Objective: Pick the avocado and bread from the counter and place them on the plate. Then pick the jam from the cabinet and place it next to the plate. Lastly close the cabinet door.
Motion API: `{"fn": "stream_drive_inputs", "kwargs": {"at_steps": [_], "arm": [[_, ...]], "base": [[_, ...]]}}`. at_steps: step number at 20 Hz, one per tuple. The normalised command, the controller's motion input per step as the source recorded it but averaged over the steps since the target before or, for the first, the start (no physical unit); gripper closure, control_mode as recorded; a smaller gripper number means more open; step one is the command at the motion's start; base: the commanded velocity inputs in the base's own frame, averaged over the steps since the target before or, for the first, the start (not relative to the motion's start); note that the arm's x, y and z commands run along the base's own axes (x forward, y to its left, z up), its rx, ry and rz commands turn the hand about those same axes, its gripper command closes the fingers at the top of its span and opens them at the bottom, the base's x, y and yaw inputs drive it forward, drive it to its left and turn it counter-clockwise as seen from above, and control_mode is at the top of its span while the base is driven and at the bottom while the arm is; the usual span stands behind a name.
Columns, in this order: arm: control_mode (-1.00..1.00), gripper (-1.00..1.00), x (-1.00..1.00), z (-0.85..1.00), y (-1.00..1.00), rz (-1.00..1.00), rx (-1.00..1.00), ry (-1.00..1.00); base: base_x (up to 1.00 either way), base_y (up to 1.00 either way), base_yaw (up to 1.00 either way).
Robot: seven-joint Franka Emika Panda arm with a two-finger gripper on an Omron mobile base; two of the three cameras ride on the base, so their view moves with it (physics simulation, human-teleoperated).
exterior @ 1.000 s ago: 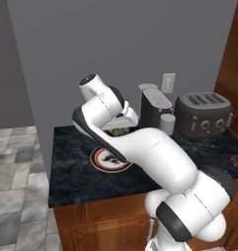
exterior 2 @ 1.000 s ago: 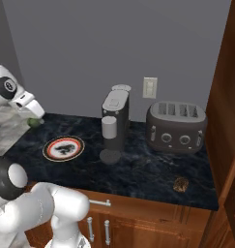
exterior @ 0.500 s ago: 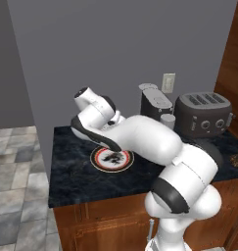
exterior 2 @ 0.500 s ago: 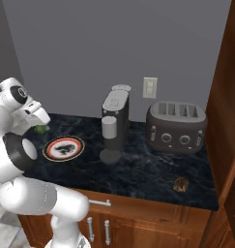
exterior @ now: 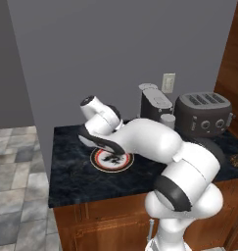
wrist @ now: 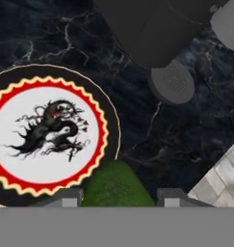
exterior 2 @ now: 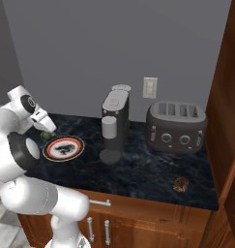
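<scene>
The gripper (wrist: 118,197) is clenched on the avocado (wrist: 117,185), whose dark-green bulk fills the space between the two finger tips (wrist: 65,197) in the hand view. Just ahead of the jaws and off to one side lies the plate (wrist: 108,126), white with a red-orange scalloped ring, a black rim and a dark dragon-like figure at its centre; the avocado sits at the plate's rim, overlapping its black edge, though whether it hangs above the plate or already touches it is hard to tell from this angle. Farther ahead of the jaws, on the other side, stands the dark coffee machine (wrist: 152,29) with its round drip base on the black marble counter (wrist: 186,130). From the right base view the gripper (exterior 2: 45,127) hangs over the far-left edge of the plate (exterior 2: 64,148), with a bit of green, the avocado (exterior 2: 45,134), showing under it. Well beyond the jaws along the counter (exterior 2: 143,167) sit the coffee machine (exterior 2: 115,121), then the toaster (exterior 2: 177,127), and a small brown lump (exterior 2: 181,183) near the front edge, probably the bread. In the left base view the arm curves over the plate (exterior: 111,160), hiding the hand.
</scene>
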Motion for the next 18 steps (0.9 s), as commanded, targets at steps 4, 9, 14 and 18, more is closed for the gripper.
{"fn": "stream_drive_inputs", "kwargs": {"at_steps": [4,9,14,18], "arm": [[-1.00,1.00,0.16,-0.21,-0.24,0.01,0.01,-0.16],[-1.00,1.00,0.12,-0.14,-0.24,0.00,0.01,-0.06],[-1.00,1.00,0.11,-0.09,-0.09,0.00,0.05,0.00],[-1.00,1.00,0.27,-0.17,0.00,0.00,0.07,0.05]], "base": [[0.00,0.00,0.00],[0.00,0.00,0.00],[0.00,0.00,0.00],[0.00,0.00,0.00]]}}
